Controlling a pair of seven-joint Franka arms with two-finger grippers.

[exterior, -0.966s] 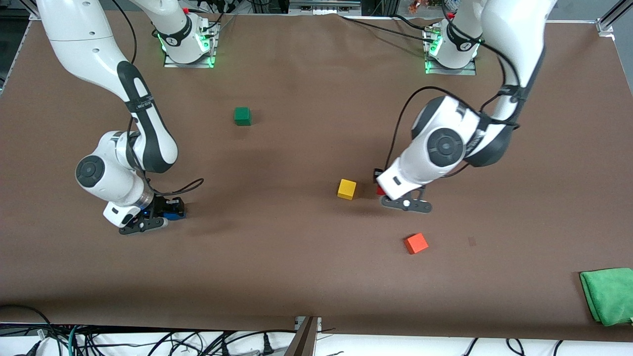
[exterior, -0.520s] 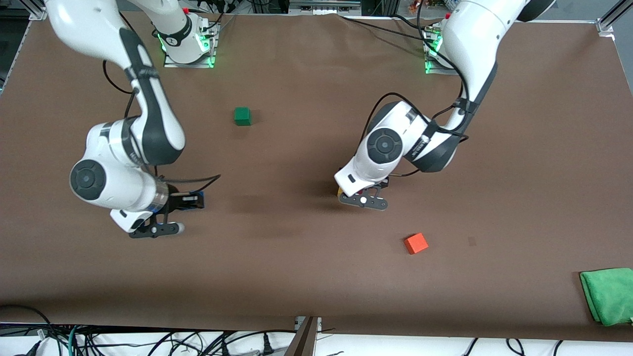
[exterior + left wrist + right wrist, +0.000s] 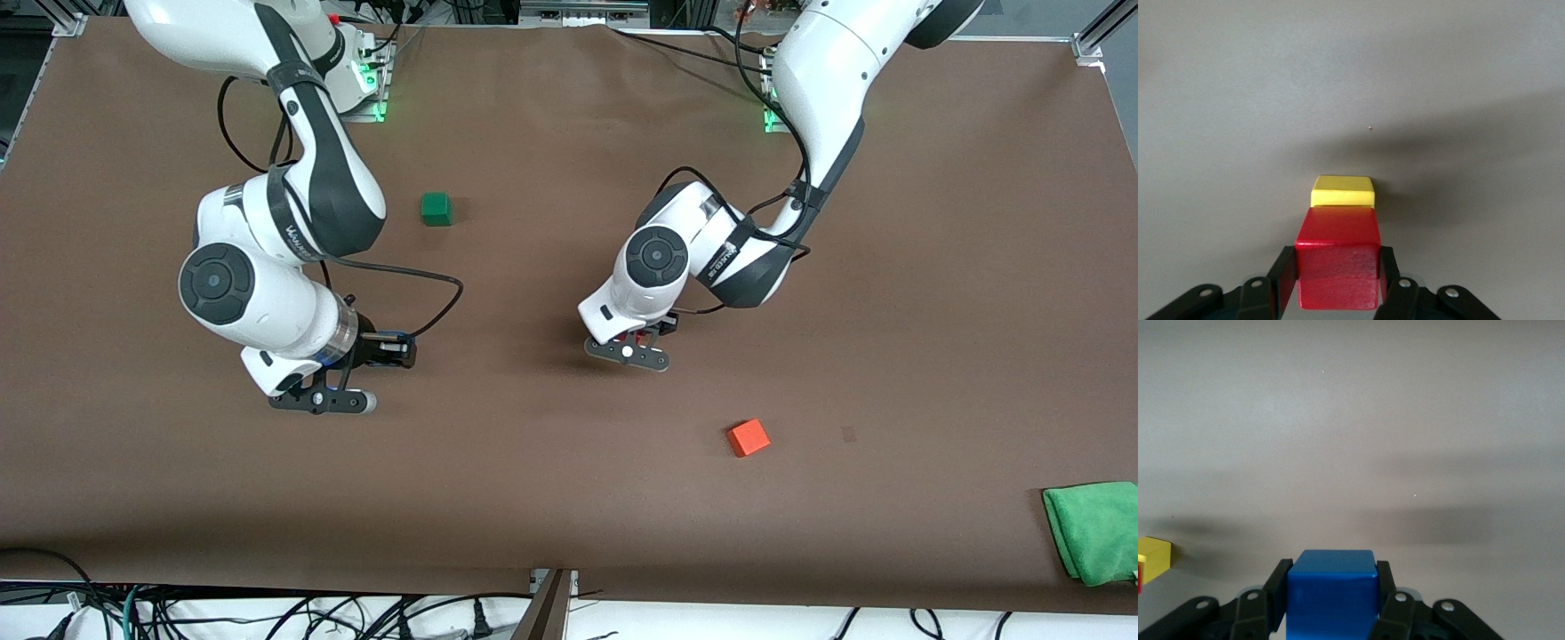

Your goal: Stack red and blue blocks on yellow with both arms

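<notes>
My left gripper [image 3: 640, 340] is shut on the deep red block [image 3: 1338, 257] and holds it just over the yellow cube [image 3: 1343, 191]. In the left wrist view the red block covers part of the yellow cube; I cannot tell whether they touch. In the front view the yellow cube is hidden under the left hand. My right gripper [image 3: 378, 351] is shut on the bright blue block [image 3: 1331, 597] and holds it above bare table toward the right arm's end. The yellow cube also shows at the edge of the right wrist view [image 3: 1153, 558].
A green cube [image 3: 436, 209] sits farther from the front camera, between the two arms. An orange-red cube [image 3: 748, 437] lies nearer the front camera than the left gripper. A green cloth [image 3: 1093, 532] lies at the table's corner at the left arm's end.
The left gripper carried the red block sideways to over the yellow cube, which it now hides. The right gripper lifted the blue block and moved toward the table's middle.
</notes>
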